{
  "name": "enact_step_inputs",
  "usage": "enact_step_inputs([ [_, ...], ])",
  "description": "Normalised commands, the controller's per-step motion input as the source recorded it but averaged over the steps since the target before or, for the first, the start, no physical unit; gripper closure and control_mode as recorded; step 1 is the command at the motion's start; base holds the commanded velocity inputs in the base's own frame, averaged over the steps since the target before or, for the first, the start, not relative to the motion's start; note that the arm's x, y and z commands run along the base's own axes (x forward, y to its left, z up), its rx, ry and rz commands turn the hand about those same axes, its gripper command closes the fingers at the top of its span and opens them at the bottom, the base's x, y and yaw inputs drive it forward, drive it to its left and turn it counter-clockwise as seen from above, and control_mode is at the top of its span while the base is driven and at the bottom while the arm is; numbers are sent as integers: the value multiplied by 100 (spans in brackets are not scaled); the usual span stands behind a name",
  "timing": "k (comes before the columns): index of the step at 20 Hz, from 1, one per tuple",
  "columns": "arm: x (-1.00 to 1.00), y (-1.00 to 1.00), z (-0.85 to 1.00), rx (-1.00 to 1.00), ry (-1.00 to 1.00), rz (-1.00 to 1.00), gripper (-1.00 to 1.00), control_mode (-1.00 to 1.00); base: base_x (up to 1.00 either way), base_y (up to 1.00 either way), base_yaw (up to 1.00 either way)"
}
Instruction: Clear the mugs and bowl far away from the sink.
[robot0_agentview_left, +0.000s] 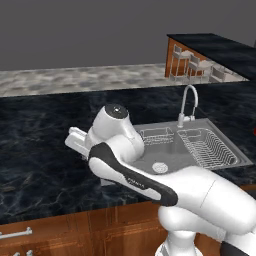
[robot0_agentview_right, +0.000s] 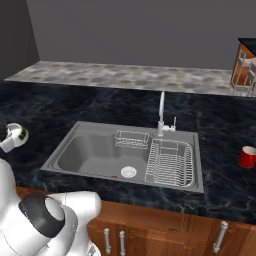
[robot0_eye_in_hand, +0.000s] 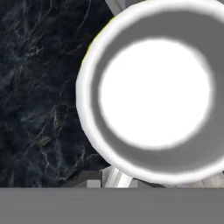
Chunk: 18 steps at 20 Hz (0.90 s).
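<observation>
Hand camera looking straight down into white mug (robot0_eye_in_hand: 155, 94), rim close under the lens, dark counter (robot0_eye_in_hand: 39, 96) beneath on one side; arm over the counter just left of the sink. Gripper closed, apparently pinching the mug's handle; fingertips themselves hidden, so grip is a judgement. Red mug (robot0_agentview_right: 247, 157) standing on counter right of sink (robot0_agentview_right: 100, 155), near it, not yet cleared. Bowl not made out. Mug's mark hidden.

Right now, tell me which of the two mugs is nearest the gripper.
The white mug, looming close below the hand camera. The red mug stands far off, on the counter to the right of the sink.
</observation>
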Motion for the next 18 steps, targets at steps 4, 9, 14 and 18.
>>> enact_step_inputs([
  [4, -66, -59, 43, 10, -3, 0, 100, -100, 0, 0, 0],
  [9, -67, -37, 14, 0, -6, 3, 100, -100, 0, 0, 0],
  [14, -48, -28, 10, 0, -10, 1, 100, -100, 0, 0, 0],
  [18, -30, -22, 14, 0, -6, 0, 100, -100, 0, 0, 0],
])
